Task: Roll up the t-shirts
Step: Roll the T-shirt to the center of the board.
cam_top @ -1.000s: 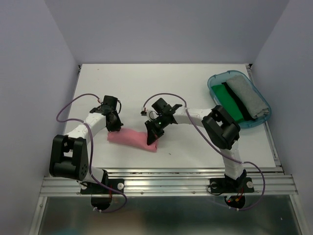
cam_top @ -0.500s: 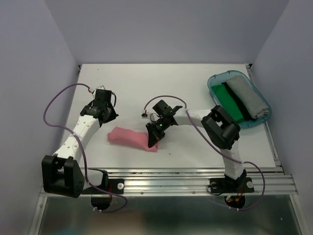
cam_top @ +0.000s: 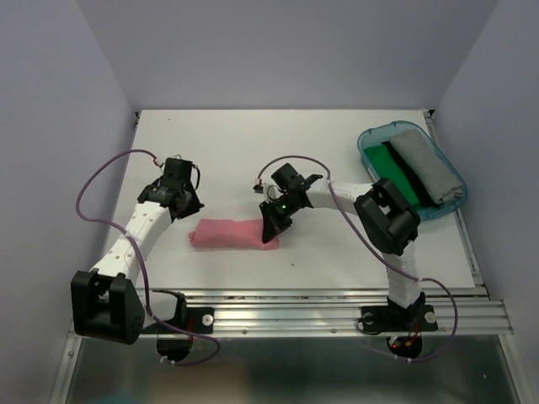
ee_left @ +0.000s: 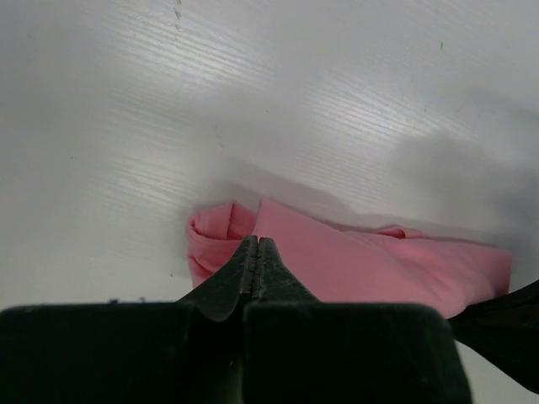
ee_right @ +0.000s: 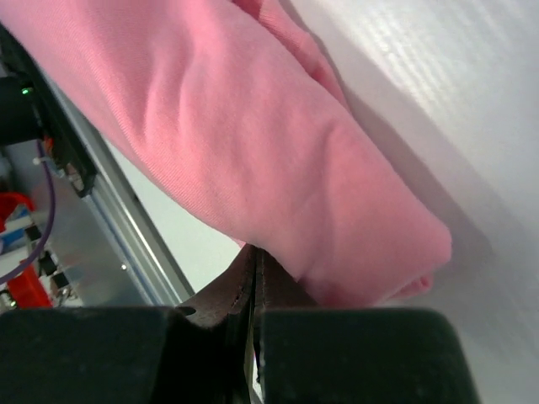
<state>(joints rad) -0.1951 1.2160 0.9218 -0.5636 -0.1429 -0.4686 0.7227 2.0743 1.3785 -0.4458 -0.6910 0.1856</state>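
Observation:
The salmon-pink t-shirt point(cam_top: 232, 233) lies as a roll on the white table, near the front middle. It also shows in the left wrist view point(ee_left: 362, 261) and the right wrist view point(ee_right: 253, 143). My left gripper point(cam_top: 187, 204) is shut and empty, just behind the roll's left end, its tips point(ee_left: 255, 244) over that end. My right gripper point(cam_top: 271, 229) is shut, its tips point(ee_right: 253, 252) pressed against the roll's right end; I see no cloth between the jaws. A green t-shirt point(cam_top: 393, 172) and a grey t-shirt point(cam_top: 425, 164) lie folded in the tub.
A teal see-through tub point(cam_top: 370, 135) stands at the back right by the table's edge. Purple cables loop from both arms. A metal rail point(cam_top: 286, 316) runs along the table's front edge. Grey walls close in the left, back and right.
The left arm has lifted its gripper up from the roll's left end. The right gripper moved right and back, and the roll now lies straighter across the table.

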